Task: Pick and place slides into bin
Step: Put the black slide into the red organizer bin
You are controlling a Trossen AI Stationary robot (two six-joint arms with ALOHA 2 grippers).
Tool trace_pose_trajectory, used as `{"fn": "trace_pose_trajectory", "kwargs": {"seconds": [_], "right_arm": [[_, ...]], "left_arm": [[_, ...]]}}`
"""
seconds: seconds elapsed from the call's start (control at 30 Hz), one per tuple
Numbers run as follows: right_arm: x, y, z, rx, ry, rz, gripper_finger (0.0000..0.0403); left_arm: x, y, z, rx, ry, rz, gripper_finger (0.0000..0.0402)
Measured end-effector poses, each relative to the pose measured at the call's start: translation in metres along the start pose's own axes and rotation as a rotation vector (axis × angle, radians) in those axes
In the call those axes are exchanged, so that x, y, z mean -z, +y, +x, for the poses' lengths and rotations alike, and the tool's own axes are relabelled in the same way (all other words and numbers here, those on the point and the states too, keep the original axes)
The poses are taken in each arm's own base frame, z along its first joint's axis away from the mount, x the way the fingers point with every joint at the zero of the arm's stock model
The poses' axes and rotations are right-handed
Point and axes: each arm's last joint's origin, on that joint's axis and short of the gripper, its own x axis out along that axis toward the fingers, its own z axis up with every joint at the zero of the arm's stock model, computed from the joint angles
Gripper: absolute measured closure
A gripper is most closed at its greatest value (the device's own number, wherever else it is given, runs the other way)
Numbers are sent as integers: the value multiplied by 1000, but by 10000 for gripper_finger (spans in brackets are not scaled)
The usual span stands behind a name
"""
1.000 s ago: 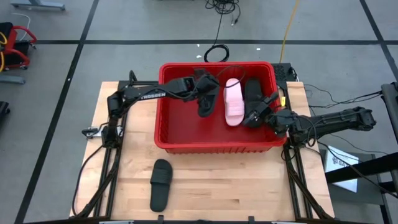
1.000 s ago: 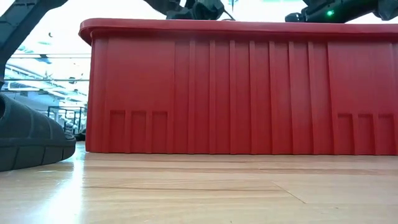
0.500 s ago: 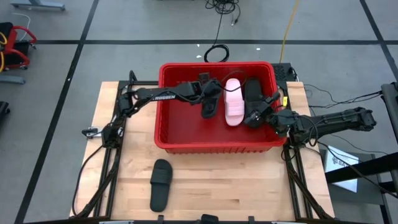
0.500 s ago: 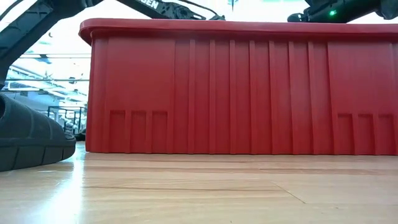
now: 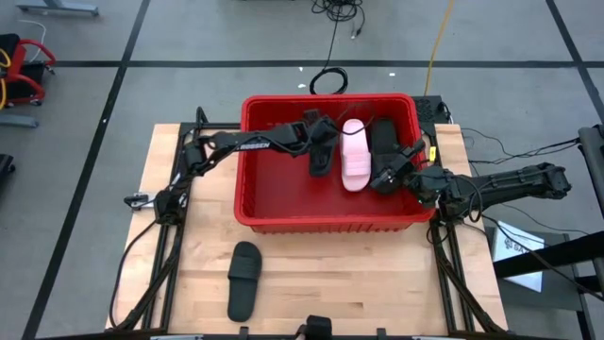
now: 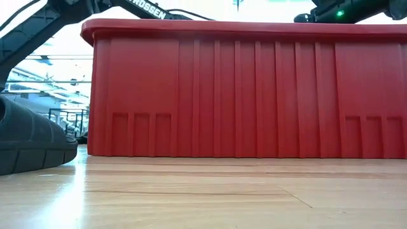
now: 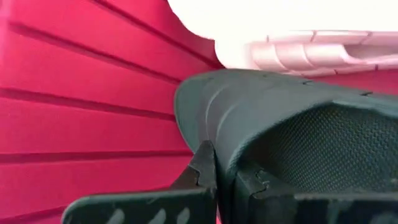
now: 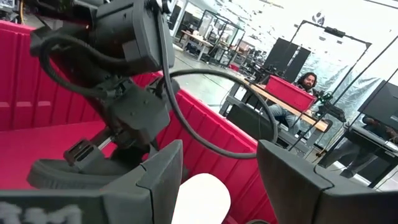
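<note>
Inside the upper middle of the high view, a matte black rubber slide sandal point(image 5: 319, 157) hangs clamped in the left gripper point(image 5: 315, 142), low over the floor of the large bright red slotted plastic bin point(image 5: 247, 179). The left wrist view shows the dark fingers point(image 7: 198, 176) pinched on the sandal's edge point(image 7: 286, 137), with the red ribbed wall close beside it. Just right of it lies a pale pink slide sandal point(image 5: 355, 156), and beyond that another black sandal point(image 5: 382, 142) against the bin's right side.

The step looks like the release. A good drop seems to need the sandal lowered until its sole nearly meets the floor, kept just left of the pink one so it lands flat rather than propped on it, then the fingers spread and lifted straight up.

The right gripper point(image 5: 389, 175) waits at the bin's right side with its fingers half open and empty. One more black slide point(image 5: 243, 280) lies on the wooden table point(image 5: 377, 283), lower left of the frame, probably next.
</note>
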Motion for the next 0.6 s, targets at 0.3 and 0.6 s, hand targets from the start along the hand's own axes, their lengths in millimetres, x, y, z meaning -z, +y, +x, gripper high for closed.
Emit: {"fn": "trace_pose_trajectory", "kwargs": {"seconds": [0.3,0.6], "right_arm": [[0,0,0,-2,-1,-1,206],[0,0,0,-3,0,-1,206]], "left_arm": [[1,-6,10,-2,4,21,400],[0,-6,10,8,-15,-22,400]]}}
